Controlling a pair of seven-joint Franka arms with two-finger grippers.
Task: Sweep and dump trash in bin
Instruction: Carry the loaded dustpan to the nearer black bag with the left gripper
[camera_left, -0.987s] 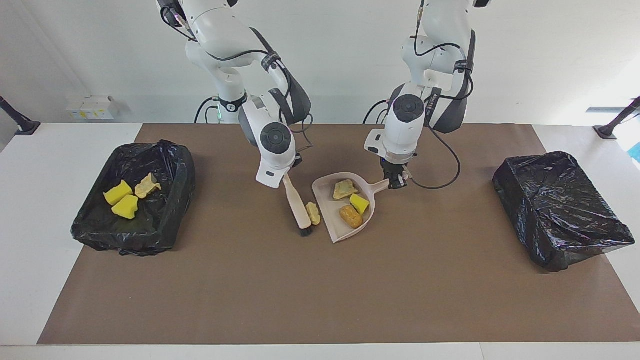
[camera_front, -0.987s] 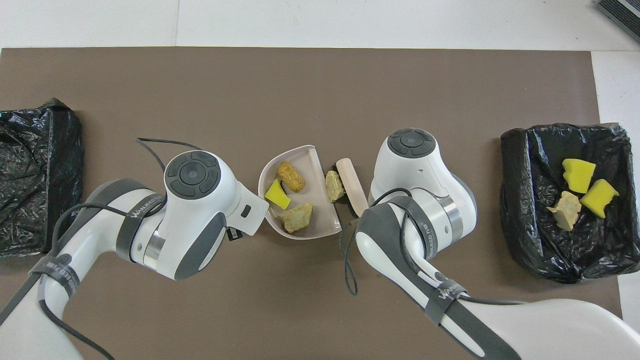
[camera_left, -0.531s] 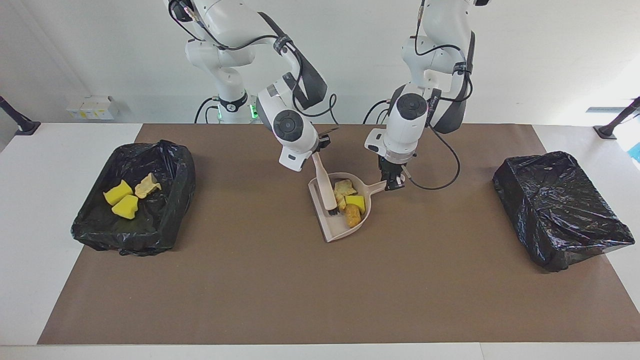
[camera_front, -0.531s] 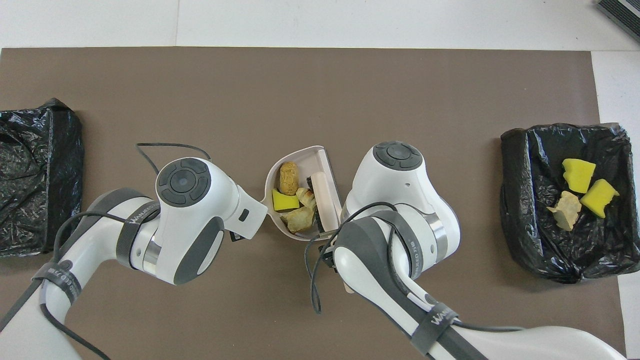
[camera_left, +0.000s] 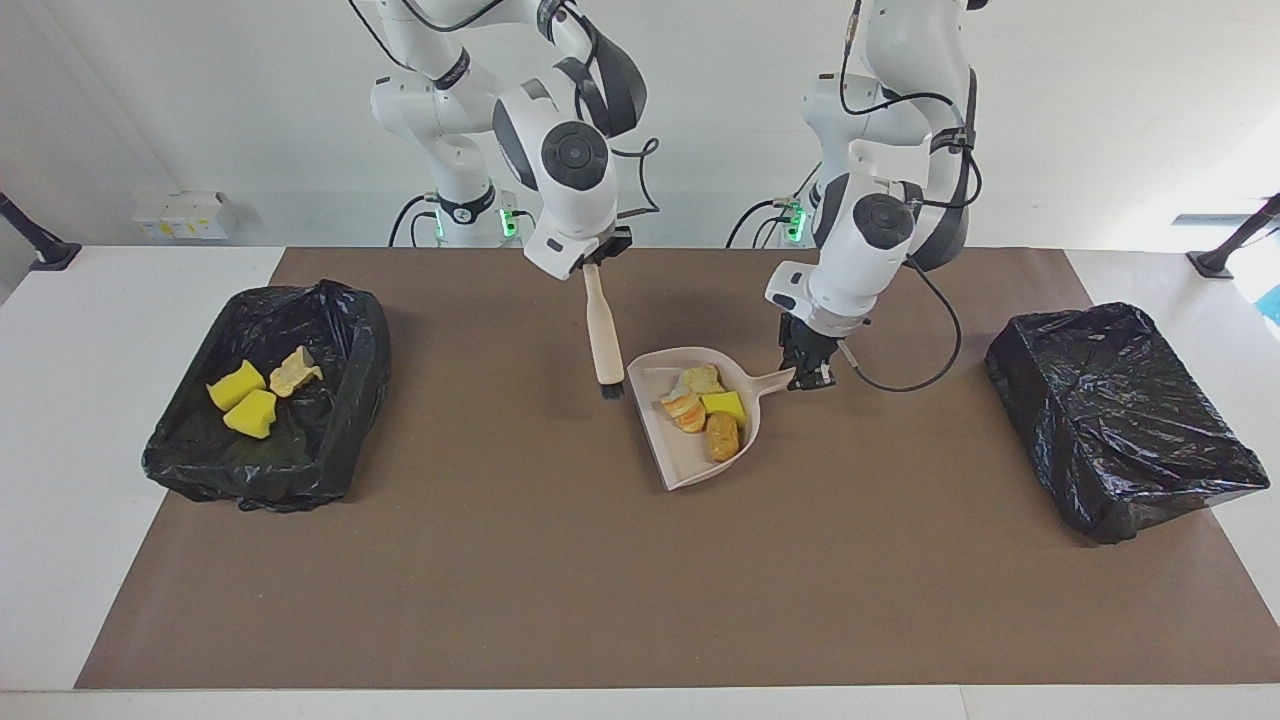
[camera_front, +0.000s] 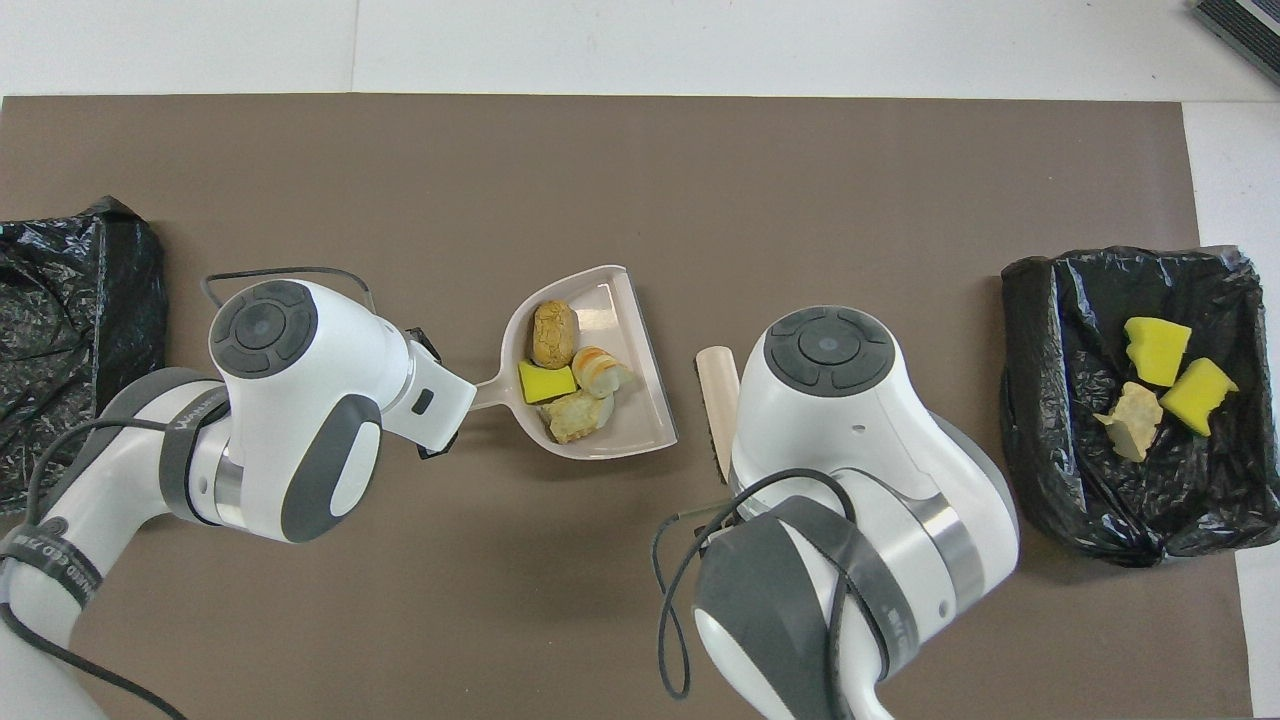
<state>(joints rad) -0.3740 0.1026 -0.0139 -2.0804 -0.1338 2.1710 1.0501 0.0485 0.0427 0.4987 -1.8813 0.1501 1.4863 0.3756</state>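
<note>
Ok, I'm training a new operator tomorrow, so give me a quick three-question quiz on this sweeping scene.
1. How many foam chunks lie in the beige plastic dustpan?
2. True or false: the right claw holds the beige-handled brush with its bristles resting inside the dustpan.
3. Which black-lined bin holds chunks: (a) the one at the right arm's end, (b) the one at the left arm's end?

Key: 1. Four. 2. False; it hangs beside the dustpan. 3. (a), three chunks.

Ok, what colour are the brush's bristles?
Black, on the brush with its beige handle; the facing view shows them best.
</note>
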